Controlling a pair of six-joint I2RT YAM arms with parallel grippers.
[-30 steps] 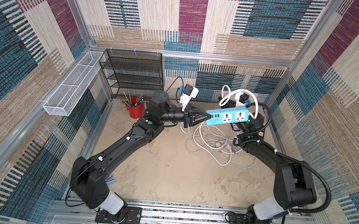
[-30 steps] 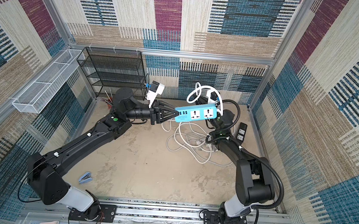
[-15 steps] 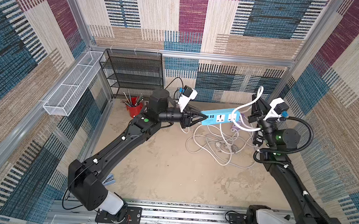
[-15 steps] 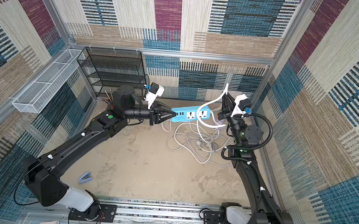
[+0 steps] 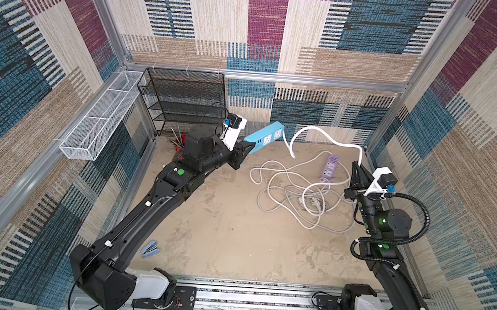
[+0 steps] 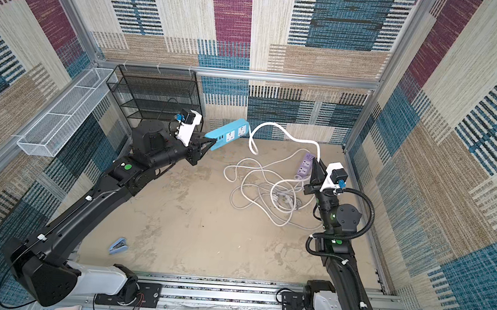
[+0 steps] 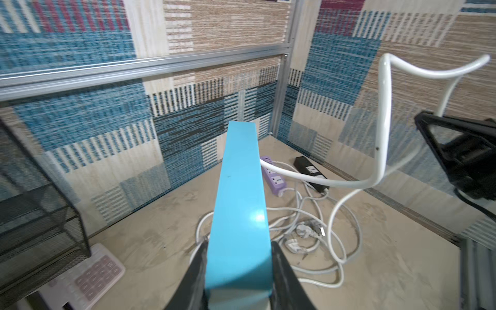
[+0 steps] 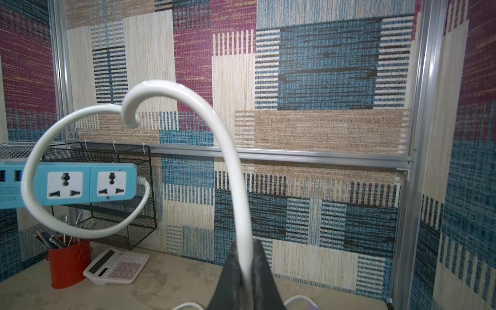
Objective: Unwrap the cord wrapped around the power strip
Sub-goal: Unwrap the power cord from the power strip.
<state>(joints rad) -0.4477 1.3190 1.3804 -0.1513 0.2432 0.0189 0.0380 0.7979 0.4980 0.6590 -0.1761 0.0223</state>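
Note:
The light-blue power strip (image 5: 264,137) (image 6: 229,133) hangs in the air near the back wall. My left gripper (image 5: 249,148) (image 7: 239,257) is shut on its near end. Its white cord (image 5: 324,133) (image 6: 284,129) leaves the far end and arcs in a loose free curl to my right gripper (image 5: 356,166) (image 8: 244,257), which is shut on it. In both top views no turn of cord lies around the strip's body. In the right wrist view the curl (image 8: 214,112) loops in front of the strip (image 8: 80,185).
A purple power strip (image 5: 330,168) and a tangle of white cords (image 5: 293,191) lie on the floor between the arms. A black mesh rack (image 5: 184,100), a red cup (image 5: 180,143) and a calculator (image 8: 116,265) stand at the back left. A blue stapler (image 5: 150,248) lies front left.
My right gripper has swung out to the right with the cord, and the left has drawn the strip back and left. The loops round the strip's end have come off.

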